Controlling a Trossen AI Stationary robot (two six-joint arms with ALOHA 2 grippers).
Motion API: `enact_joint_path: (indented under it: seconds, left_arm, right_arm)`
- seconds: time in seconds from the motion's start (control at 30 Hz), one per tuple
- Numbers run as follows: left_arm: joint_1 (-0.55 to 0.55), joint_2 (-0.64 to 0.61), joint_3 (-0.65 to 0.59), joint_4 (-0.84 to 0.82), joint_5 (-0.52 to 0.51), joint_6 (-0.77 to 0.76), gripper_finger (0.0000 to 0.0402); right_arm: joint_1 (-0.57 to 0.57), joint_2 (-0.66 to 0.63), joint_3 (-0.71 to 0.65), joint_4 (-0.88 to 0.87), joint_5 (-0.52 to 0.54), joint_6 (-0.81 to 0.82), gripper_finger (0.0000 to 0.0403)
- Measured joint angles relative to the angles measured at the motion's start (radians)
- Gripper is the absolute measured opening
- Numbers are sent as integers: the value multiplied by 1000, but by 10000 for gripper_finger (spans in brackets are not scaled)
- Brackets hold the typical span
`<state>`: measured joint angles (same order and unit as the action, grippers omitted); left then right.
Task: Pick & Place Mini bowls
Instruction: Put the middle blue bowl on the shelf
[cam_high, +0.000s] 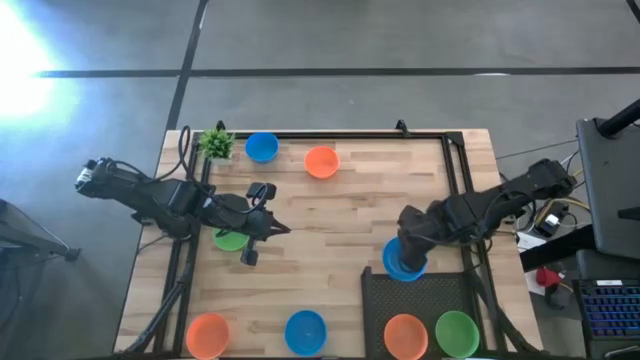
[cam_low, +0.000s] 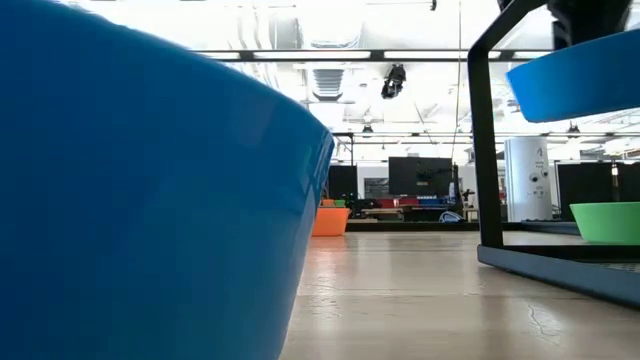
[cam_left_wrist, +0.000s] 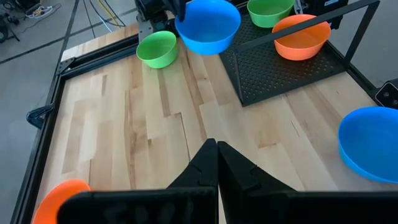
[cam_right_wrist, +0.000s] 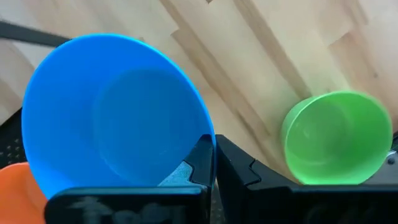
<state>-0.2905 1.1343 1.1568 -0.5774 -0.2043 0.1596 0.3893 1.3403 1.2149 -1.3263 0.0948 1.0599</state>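
Observation:
My right gripper (cam_high: 405, 248) is shut on a blue mini bowl (cam_high: 403, 264) at the far left corner of the black perforated tray (cam_high: 385, 290). In the low view this bowl (cam_low: 575, 80) hangs above the tray. An orange bowl (cam_high: 405, 334) and a green bowl (cam_high: 456, 332) sit in the tray. Another green bowl (cam_right_wrist: 336, 140) stands on the table just beyond the held one. My left gripper (cam_high: 283, 229) is shut and empty over the table's left half, with a green bowl (cam_high: 230, 240) below its arm. Loose bowls: blue (cam_high: 261, 148), orange (cam_high: 321, 161), orange (cam_high: 208, 334), blue (cam_high: 305, 331). My right gripper holds the blue bowl by its rim (cam_right_wrist: 204, 144), pinched with one finger (cam_right_wrist: 186, 169) inside the bowl and the other outside. The fingers come from above, pointing down. The bowl is lifted clear, a little tilted, its open side up.
A small green potted plant (cam_high: 215, 143) stands at the far left corner. A black frame (cam_high: 455, 165) runs along the table's far and right edges, and a black bar (cam_left_wrist: 311, 28) arches over the tray. Bare wood (cam_high: 340, 215) lies in the table's middle.

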Motion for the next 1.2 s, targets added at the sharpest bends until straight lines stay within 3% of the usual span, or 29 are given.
enact_joint_path:
  seconds: [0.53, 1.2]
  left_arm:
    - [0, 0, 0, 0, 0, 9, 0]
    - [0, 0, 0, 0, 0, 30, 0]
  right_arm:
    - [215, 1, -177, 93, -51, 356, 8]
    - [336, 1, -311, 167, -77, 632, 8]
